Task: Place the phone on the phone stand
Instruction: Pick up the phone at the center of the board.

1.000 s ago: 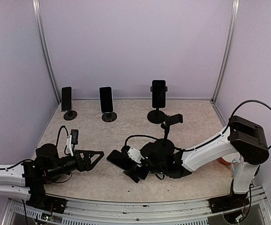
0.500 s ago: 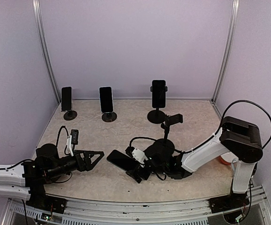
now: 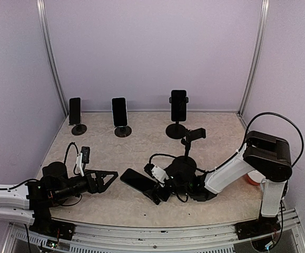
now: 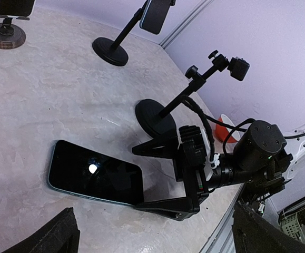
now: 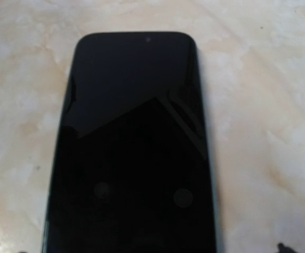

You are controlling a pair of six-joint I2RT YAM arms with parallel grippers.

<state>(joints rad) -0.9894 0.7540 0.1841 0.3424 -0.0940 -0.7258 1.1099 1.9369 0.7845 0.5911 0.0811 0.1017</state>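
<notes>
Enclosing the rig: lavender walls on three sides, with metal posts in the back corners. Table is beige, marbled and flat, with a matte look.

The right arm reaches low across the table toward the middle. The left arm lies low at the near left.

Three filled stands stand along the back wall, each holding a phone upright. The empty phone stand is mid-table, with a round black base, a jointed stem and a clamp head on top. An orange object sits by the right arm base, mostly hidden.

The phone lies flat and screen up on the table, just left of the empty stand's base. It is dark and glossy, probably slippery.

The right gripper is at the phone's near end with its fingers spread wide on either side of that end. I can't tell if they touch it. The left gripper has its fingers apart and holds nothing, pointing at the phone from the left.

Step, as I judge it: the pick-up approach, with no grasp made yet. The next move calls for closing on the phone's long edges, squarely. A flat phone gives little to bite on, so one edge may need tipping up. After that come the lift and the seat into the clamp head.
</notes>
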